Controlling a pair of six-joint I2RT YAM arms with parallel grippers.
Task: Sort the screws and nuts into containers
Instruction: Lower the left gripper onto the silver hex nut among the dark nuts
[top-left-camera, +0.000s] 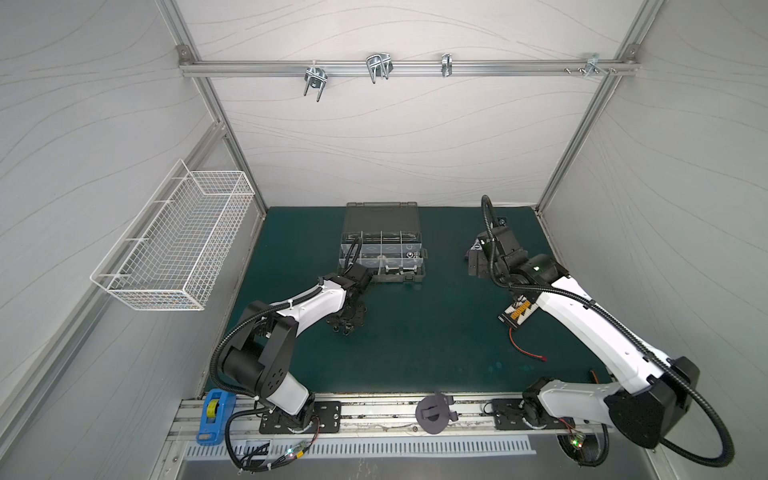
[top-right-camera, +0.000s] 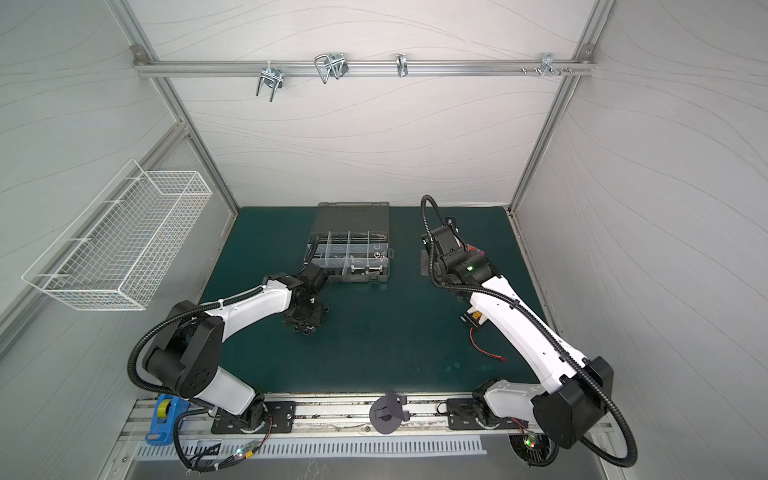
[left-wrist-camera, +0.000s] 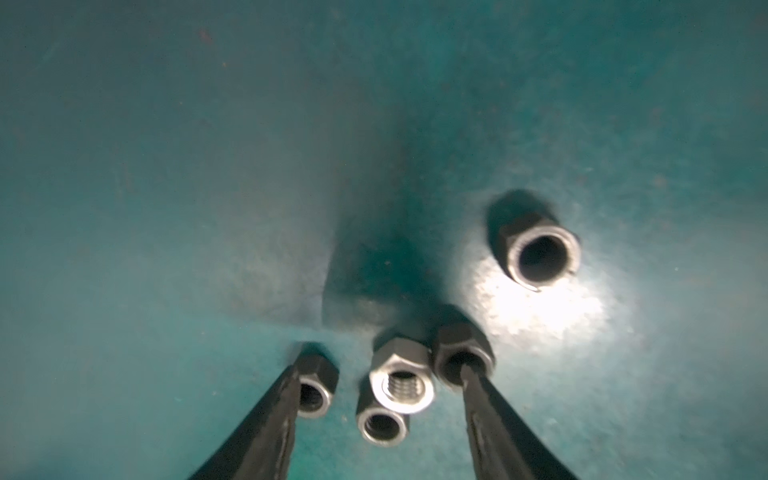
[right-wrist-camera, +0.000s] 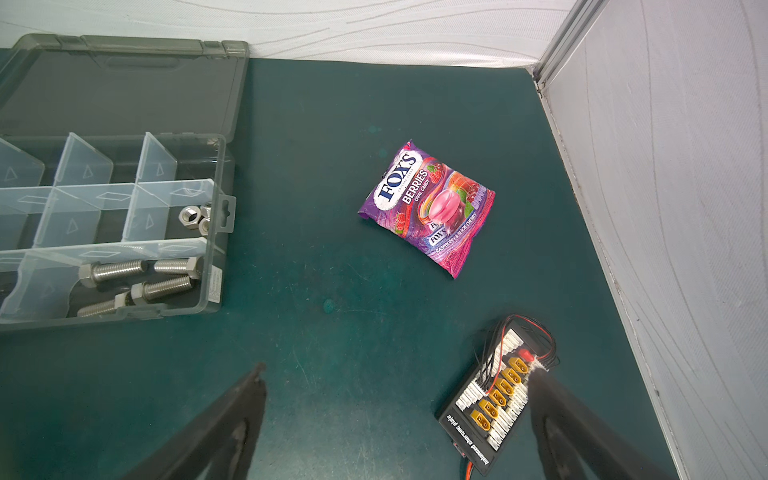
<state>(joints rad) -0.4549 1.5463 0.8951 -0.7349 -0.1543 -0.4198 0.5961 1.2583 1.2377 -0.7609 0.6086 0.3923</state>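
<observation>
Several nuts lie on the green mat in front of the case. In the left wrist view a silver nut leans on a dark nut between the open fingers of my left gripper. Another dark nut sits against one finger, and the other fingertip overlaps a further dark nut. One more nut lies apart. In both top views this gripper points down at the mat. The grey organizer case holds silver screws and silver nuts in separate containers. My right gripper hovers open and empty.
A purple candy bag lies right of the case. A black charging board with a red wire sits under the right arm. A white wire basket hangs on the left wall. A blue tape dispenser stands at the front rail.
</observation>
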